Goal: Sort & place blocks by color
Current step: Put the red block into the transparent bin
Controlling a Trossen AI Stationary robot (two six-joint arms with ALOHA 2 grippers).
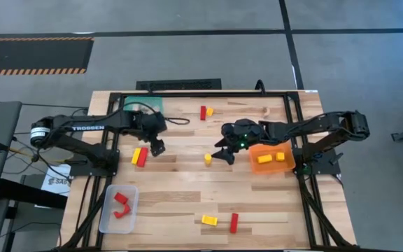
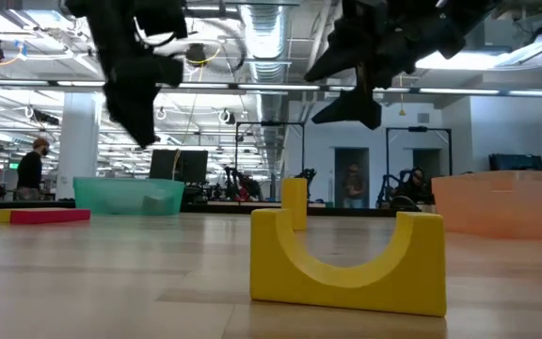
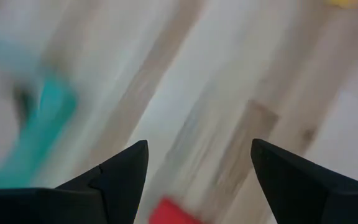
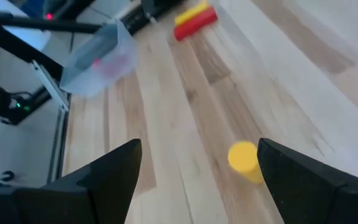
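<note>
- High view shows the right end effector point(image 1: 224, 155), jaws wide and empty, hovering just beside a small yellow wooden cylinder point(image 1: 207, 159) that stands alone mid-tabletop; the orange translucent tray point(image 1: 287, 149) holding two yellow blocks lies just behind that arm's wrist.
- Right wrist view puts the same cylinder point(image 4: 244, 157) between the two dark fingers point(image 4: 114, 168) but off toward one of them; I judge the pick needs the end effector centred over it, then lowered straight down so neither finger tips it over.
- Left end effector point(image 1: 157, 148) hangs above the pale wooden tabletop point(image 1: 180, 199), jaws apart and gripping nothing, next to a red-and-yellow brick pair point(image 1: 140, 157); its likely target is the red brick, which belongs with the red blocks in the clear plastic tray point(image 1: 105, 221).
- Other blocks lie well apart: a red-and-yellow pair point(image 1: 206, 112) near the far edge, a yellow brick point(image 1: 209, 220) and a red brick point(image 1: 234, 222) near the front edge.
- Readable writing: white "TROSSEN" lettering point(image 1: 88, 127) on the left arm; a paper label off the tabletop's left side is too small to read.
</note>
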